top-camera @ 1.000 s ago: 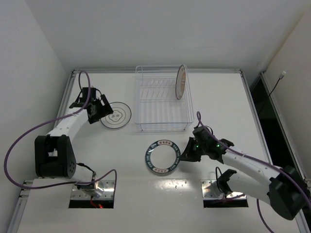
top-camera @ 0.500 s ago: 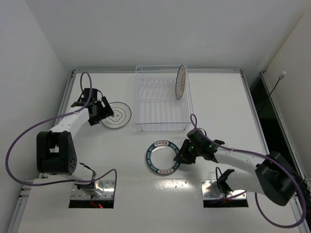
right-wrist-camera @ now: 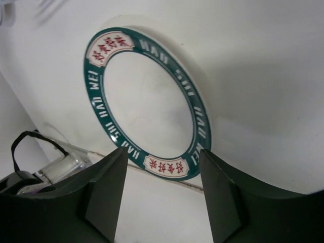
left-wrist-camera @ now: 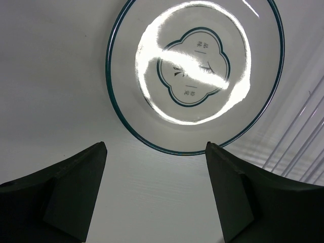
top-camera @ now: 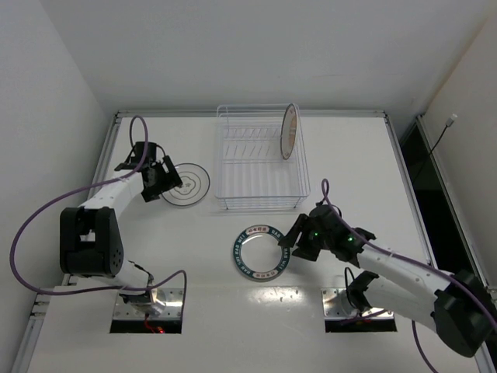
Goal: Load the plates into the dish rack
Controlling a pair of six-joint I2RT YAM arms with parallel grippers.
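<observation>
The dish rack (top-camera: 220, 159) stands at the back centre, with an orange-centred plate (top-camera: 289, 130) upright in its right end. A white plate with dark rings (top-camera: 186, 185) (left-wrist-camera: 195, 71) lies flat left of the rack. My left gripper (top-camera: 166, 180) (left-wrist-camera: 155, 147) is open at that plate's left edge, both fingers on the table side of the rim. A green-rimmed plate (top-camera: 262, 250) (right-wrist-camera: 147, 101) lies flat in front of the rack. My right gripper (top-camera: 293, 244) (right-wrist-camera: 163, 152) is open at its right edge, with nothing held.
The rack's wires (left-wrist-camera: 304, 136) show at the right of the left wrist view. Two arm base plates (top-camera: 147, 305) (top-camera: 353, 303) with cables sit at the near table edge. A raised rim (top-camera: 109, 155) borders the table's left side.
My right gripper's jaws have opened beside the green-rimmed plate, which stays flat where it was. The left gripper has shifted slightly toward the ringed plate.
</observation>
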